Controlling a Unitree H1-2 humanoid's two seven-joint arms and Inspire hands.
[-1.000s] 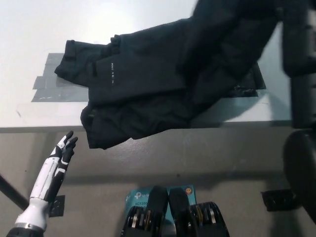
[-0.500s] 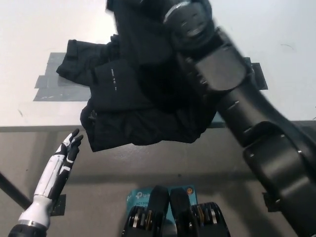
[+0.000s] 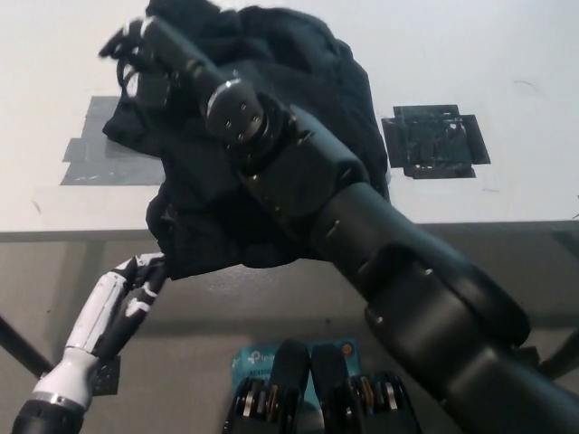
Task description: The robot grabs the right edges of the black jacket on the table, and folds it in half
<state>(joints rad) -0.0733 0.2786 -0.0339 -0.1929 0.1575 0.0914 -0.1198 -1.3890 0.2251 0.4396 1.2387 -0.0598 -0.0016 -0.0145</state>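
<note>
Black jacket [image 3: 271,136] lies bunched at upper centre of tabletop [image 3: 507,54]. Right hand [image 3: 149,50] at upper left, grip indiscernible. Left hand [image 3: 136,276] at lower left, closing on jacket's lower edge.

Readable tp-link text on the blue box

The black right arm [image 3: 362,235] crosses over the black jacket [image 3: 298,81], hiding its middle. The right hand [image 3: 149,45] is motion-blurred against dark fabric, so its grip cannot be made out.
</note>
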